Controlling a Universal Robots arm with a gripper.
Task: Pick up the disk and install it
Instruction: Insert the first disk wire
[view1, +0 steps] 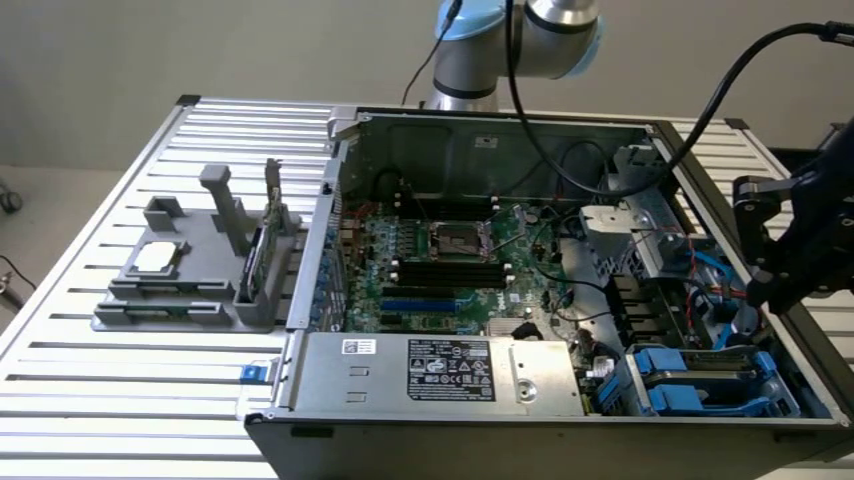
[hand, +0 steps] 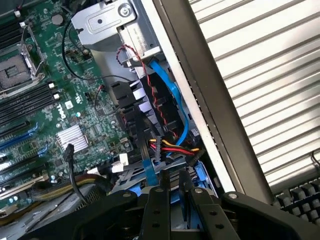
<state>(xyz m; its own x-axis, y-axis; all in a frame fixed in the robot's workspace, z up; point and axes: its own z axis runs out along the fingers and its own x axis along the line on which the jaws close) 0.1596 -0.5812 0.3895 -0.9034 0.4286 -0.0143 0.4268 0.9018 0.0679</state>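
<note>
The gripper (view1: 769, 290) hung low over the right end of the open case (view1: 467, 130), right by the case wall. I could not tell whether it was open or closed, or whether it had hold of anything. What I took for the disk (view1: 705, 372), grey with a blue frame, lay in the bay at the case corner at the exterior view's lower right, and in the wrist view it sat directly under the gripper.

By my reckoning the step in hand was work at that bay, and it called for care. The disk would have to stay level and square to the bay. The red, yellow and black wires (hand: 172, 147) and the blue cable (hand: 167, 82) lay just beside it, so they could snag. The wall left little room on that side. Slow, even pressure looked wiser than a shove.

I counted:
- one arm and one gripper
- one case
- one disk, as far as I could make out, though I could not tell the blue frames in the bay apart
- one chip (view1: 155, 256) on the one grey fixture (view1: 187, 290), well apart on the table (view1: 80, 400)
- one big silver box (view1: 441, 370) with a white label
- one keyboard (hand: 295, 200) outside the case
</note>
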